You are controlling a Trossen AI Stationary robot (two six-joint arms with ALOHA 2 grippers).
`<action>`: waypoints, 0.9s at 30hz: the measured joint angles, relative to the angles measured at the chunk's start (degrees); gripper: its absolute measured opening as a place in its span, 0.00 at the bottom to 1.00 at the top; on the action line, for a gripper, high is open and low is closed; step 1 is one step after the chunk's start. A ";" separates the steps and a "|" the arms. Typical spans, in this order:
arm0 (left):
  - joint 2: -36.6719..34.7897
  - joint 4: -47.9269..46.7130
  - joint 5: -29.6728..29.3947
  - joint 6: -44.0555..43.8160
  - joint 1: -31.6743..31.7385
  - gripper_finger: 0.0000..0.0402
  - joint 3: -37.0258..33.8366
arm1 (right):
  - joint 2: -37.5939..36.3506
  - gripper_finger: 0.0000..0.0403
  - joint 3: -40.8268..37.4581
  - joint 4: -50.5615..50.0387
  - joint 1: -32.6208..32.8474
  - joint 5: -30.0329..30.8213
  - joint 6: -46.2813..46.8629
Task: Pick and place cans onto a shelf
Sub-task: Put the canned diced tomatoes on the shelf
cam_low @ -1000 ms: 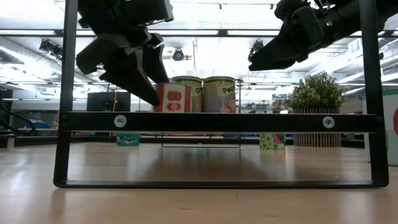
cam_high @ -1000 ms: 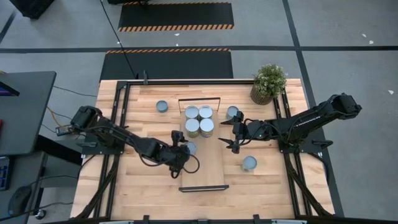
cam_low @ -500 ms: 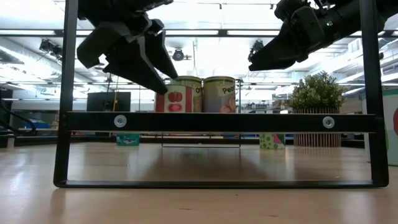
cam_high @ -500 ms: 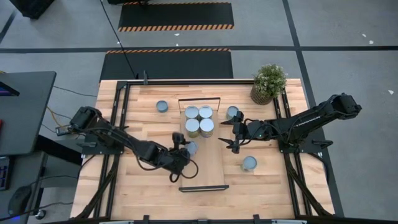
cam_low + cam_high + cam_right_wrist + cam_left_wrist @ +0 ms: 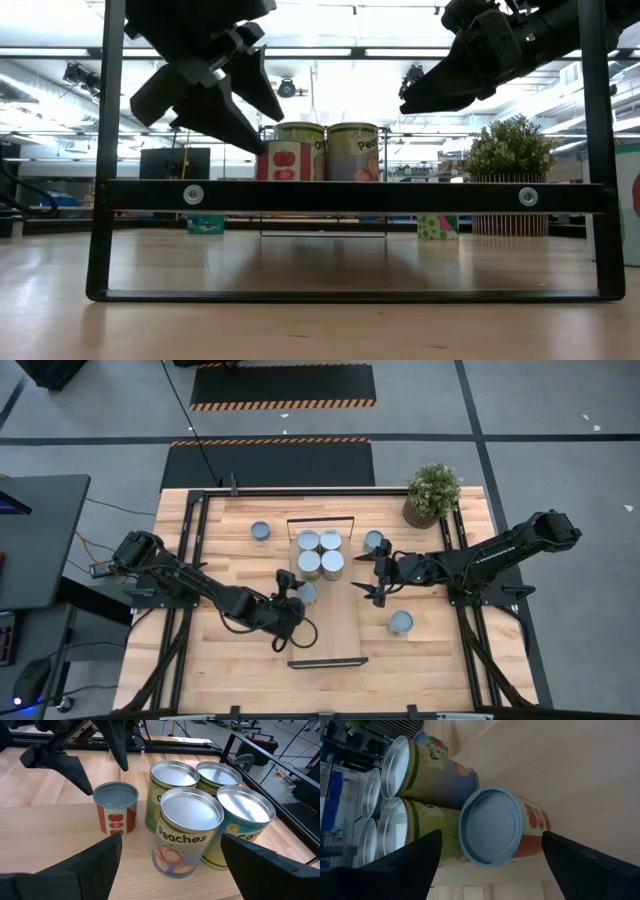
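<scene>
Potted plant (image 5: pixel 433 493) stood at upper right of the high view, on the table (image 5: pixel 240 670), well apart from both arms. Three loose cans lay off the shelf: one (image 5: pixel 261 531) at upper left of centre, one (image 5: pixel 374 541) just right of the shelf's upper end, one (image 5: pixel 400 623) at lower right of centre. Nothing lay between the right gripper and the grouped cans.

Shelf (image 5: pixel 340 635) ran top to bottom through the centre of the high view, with black frame bars at its short ends. Carried on its upper half: four cans in a tight two-by-two block (image 5: pixel 320 555), tops silvery. One of them, the peaches can (image 5: pixel 189 831), faced the right wrist view at centre. A fifth, the red tomato can (image 5: pixel 116 807), stood upright just beside the block on the shelf's left edge, separate from the other four.

Left gripper (image 5: pixel 290 603) hovered at centre left of the high view, just beside the tomato can, fingers spread apart and gripping nothing; can top visible between the fingers in the left wrist view. Right gripper (image 5: pixel 371 575) hung right of the block, above the shelf's right edge, fingers likewise spread and empty.
</scene>
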 joint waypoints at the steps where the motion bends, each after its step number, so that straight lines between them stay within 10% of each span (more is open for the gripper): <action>1: 0.00 -0.18 -0.21 0.01 -0.15 0.86 0.00 | 0.00 0.86 0.00 0.00 0.00 0.00 -0.02; 27: 0.02 -2.44 -3.70 -1.68 2.01 0.86 0.02 | 0.00 0.86 0.00 0.00 0.00 -0.04 -0.01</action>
